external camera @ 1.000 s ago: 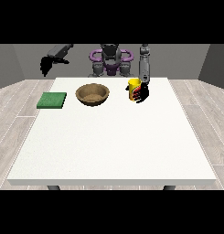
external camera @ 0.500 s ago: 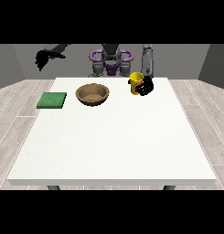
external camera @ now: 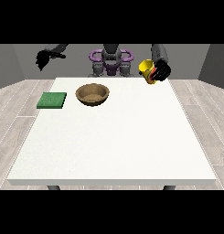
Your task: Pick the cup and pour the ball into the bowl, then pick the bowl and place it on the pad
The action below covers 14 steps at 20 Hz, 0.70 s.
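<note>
Yellow cup [external camera: 146,69] lifted clear of the table [external camera: 113,137], clasped by the robot hand at the view's right [external camera: 161,71].

Tilted leftward, right of the wooden bowl [external camera: 92,94]; green pad [external camera: 52,100] further left. Other robot hand [external camera: 42,58] raised far left, finger state unclear.

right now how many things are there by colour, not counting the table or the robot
yellow: 1, the cup held up by the hand at the view's right
brown: 1, the bowl
green: 1, the pad
total: 3
</note>
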Each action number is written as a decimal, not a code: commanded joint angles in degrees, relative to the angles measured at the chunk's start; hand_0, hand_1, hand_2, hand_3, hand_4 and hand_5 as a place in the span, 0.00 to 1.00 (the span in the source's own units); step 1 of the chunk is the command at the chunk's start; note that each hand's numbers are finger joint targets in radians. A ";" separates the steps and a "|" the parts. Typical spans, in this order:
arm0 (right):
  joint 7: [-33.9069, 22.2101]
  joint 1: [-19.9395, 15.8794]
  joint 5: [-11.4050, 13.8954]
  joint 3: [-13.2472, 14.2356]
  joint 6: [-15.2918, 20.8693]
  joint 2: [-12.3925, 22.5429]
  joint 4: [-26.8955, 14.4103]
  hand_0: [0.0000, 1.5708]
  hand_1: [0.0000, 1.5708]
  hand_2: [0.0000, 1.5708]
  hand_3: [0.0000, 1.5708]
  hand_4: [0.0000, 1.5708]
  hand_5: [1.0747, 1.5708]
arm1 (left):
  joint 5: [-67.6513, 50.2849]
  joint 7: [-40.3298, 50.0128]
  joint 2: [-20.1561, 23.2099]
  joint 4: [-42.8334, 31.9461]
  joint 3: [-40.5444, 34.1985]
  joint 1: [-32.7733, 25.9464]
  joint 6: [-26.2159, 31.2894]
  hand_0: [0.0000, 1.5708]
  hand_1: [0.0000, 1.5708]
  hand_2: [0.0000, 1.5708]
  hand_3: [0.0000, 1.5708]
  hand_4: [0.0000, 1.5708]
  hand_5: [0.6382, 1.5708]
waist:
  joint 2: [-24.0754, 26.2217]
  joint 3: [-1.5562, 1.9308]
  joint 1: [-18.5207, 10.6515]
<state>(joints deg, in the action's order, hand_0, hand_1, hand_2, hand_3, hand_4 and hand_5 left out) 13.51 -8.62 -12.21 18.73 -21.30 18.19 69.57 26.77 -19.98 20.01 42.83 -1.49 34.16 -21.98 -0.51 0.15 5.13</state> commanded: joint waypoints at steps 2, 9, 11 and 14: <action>1.37 0.25 -0.41 0.41 -3.03 1.65 -2.82 0.00 0.00 0.00 0.00 0.00 0.99 | 3.54 8.26 2.28 1.79 1.20 5.17 3.32 0.93 0.93 1.00 1.00 1.00 0.70 | 0.22 -0.11 0.25; 1.22 -3.76 -0.13 -0.24 -1.53 0.73 -3.59 0.00 0.00 0.00 0.00 0.00 1.00 | 20.69 22.45 -4.28 -0.13 10.62 9.47 -8.62 0.95 0.95 1.00 1.00 0.96 0.65 | -1.00 -0.08 2.83; 2.49 -2.23 0.26 -0.13 -2.62 1.09 -5.30 0.00 0.00 0.00 0.00 0.00 1.00 | 25.50 27.06 -5.96 -0.19 14.32 9.92 -7.27 0.95 0.95 1.00 1.00 0.97 0.65 | 1.54 -0.05 2.20; 2.63 -2.59 -0.75 1.14 -3.92 2.49 -7.36 0.00 0.00 0.00 0.00 0.00 1.00 | 32.15 31.55 -5.12 -0.74 18.23 13.76 -4.44 0.99 0.99 1.00 1.00 1.00 0.61 | 2.40 -0.02 2.08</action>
<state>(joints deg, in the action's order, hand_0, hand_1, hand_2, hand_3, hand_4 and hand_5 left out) 15.56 -10.50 -12.52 19.19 -24.63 20.11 64.00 50.66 5.59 15.71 42.74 11.68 44.98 -26.67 1.03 0.10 7.44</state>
